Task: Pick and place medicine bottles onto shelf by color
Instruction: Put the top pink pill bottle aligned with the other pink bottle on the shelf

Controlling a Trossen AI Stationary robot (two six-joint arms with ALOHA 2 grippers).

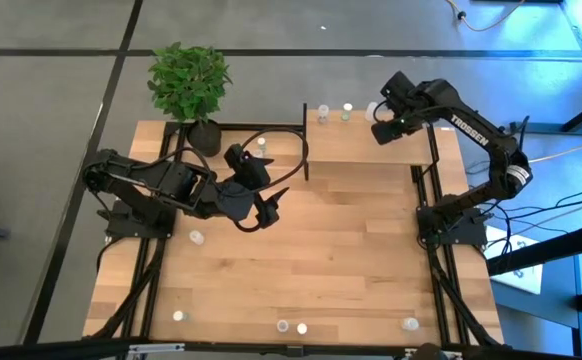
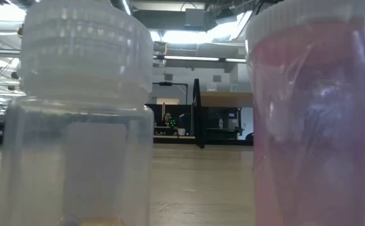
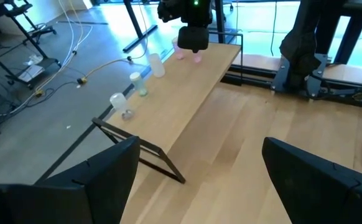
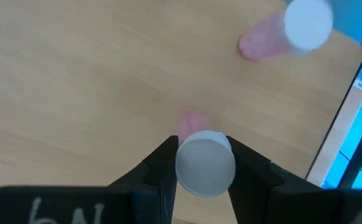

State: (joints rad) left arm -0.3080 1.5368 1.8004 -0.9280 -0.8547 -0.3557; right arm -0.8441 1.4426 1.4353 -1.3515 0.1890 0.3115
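Shelf (image 1: pixel 371 148) sitting along the table's (image 1: pixel 351 260) far edge, left gripper (image 1: pixel 267 205) hanging wide open over mid-table, right gripper (image 4: pixel 203 163) over the shelf's right end gripping a pink medicine bottle (image 4: pixel 204 163) by its white cap, another pink bottle (image 4: pixel 293 31) standing nearby.

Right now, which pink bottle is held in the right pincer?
The pink bottle with the white cap, clamped between the right pincer fingers; the other pink bottle stands free on the shelf.

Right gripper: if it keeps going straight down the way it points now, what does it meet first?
The shelf top. The right gripper points down at it, shut on a pink bottle; the other pink bottle stands off to the side.
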